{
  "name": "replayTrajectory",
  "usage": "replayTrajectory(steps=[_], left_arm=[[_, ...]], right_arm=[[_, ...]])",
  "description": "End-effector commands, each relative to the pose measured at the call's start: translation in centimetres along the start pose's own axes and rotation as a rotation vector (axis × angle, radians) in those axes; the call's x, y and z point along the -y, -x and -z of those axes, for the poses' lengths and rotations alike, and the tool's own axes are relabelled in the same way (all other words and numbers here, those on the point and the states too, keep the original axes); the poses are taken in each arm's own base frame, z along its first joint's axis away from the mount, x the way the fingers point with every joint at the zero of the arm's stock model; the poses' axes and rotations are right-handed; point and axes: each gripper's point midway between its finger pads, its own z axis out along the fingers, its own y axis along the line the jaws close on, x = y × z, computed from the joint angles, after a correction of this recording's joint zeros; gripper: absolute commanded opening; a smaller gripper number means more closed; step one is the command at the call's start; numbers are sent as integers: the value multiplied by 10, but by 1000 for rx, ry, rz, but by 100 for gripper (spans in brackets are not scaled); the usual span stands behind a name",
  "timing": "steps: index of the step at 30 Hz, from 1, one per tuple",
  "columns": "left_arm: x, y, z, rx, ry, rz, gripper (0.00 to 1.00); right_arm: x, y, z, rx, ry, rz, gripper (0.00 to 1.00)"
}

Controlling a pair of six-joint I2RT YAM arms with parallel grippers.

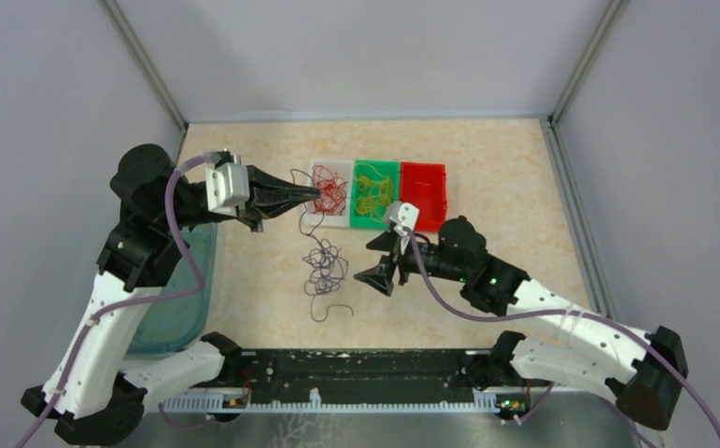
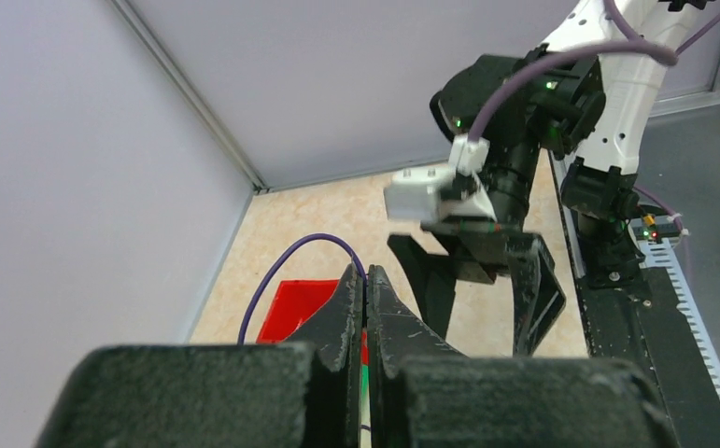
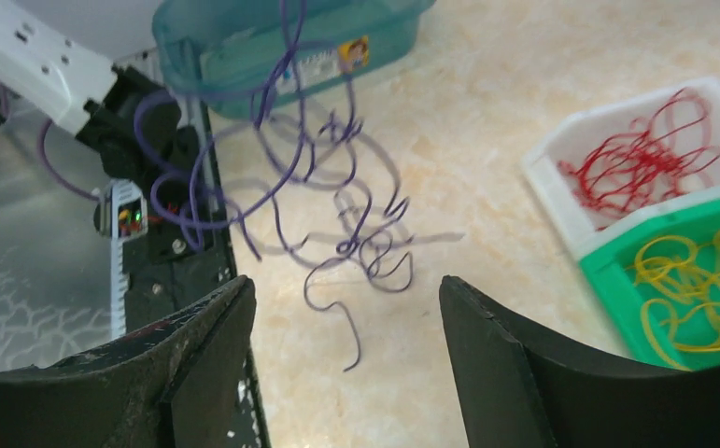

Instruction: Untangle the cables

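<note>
Cables of thin, curly, string-like wire are partly sorted. The red cables [image 1: 331, 191] lie in a white plastic tray [image 3: 544, 179] and the yellow cables [image 1: 373, 193] in a green plastic tray [image 3: 608, 285], both toward the far edge of the beige stone-patterned tabletop [image 1: 505, 168], beside a red plastic tray [image 1: 423, 191]. One dark purple cable [image 1: 326, 264] hangs from the left gripper [image 1: 314, 193], whose fingers are pressed together, pinching it. Its lower coils rest in a loose tangle mid-tabletop. The right gripper [image 1: 374, 259] hovers beside that tangle with its fingers spread wide and holding nothing. This wire looks very light, limp yet springy, and likely to snag on its own loops. The free end nearest the near edge seems the safest place to take hold, away from the knot.
</note>
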Motion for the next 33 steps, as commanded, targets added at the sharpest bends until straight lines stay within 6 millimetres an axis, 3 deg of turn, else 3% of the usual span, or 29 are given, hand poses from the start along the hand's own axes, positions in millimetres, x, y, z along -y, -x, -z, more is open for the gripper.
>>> replayTrajectory(steps=[1, 4, 6, 8, 11, 16, 22, 29, 33], left_arm=[[6, 5, 1, 17, -26, -12, 0], [9, 2, 0, 16, -37, 7, 0], [8, 3, -1, 19, -36, 13, 0], [8, 4, -1, 22, -37, 13, 0], [7, 4, -1, 22, -37, 17, 0], [7, 5, -1, 22, -33, 14, 0], [5, 7, -1, 26, -28, -1, 0], [-3, 24, 1, 60, 6, -58, 0], [-15, 43, 3, 104, 63, -142, 0]], right_arm=[[7, 82, 26, 272, -77, 69, 77], [3, 128, 27, 450, -58, 87, 82], [-2, 149, 18, 520, -3, 76, 84], [-4, 155, -5, 512, 61, 43, 98], [-9, 162, -31, 518, 130, 37, 99], [-20, 152, -65, 491, 205, 32, 99], [-30, 132, -91, 446, 263, -8, 89], [-28, 103, -109, 418, 270, -76, 62], [-22, 76, -114, 405, 244, -122, 55]])
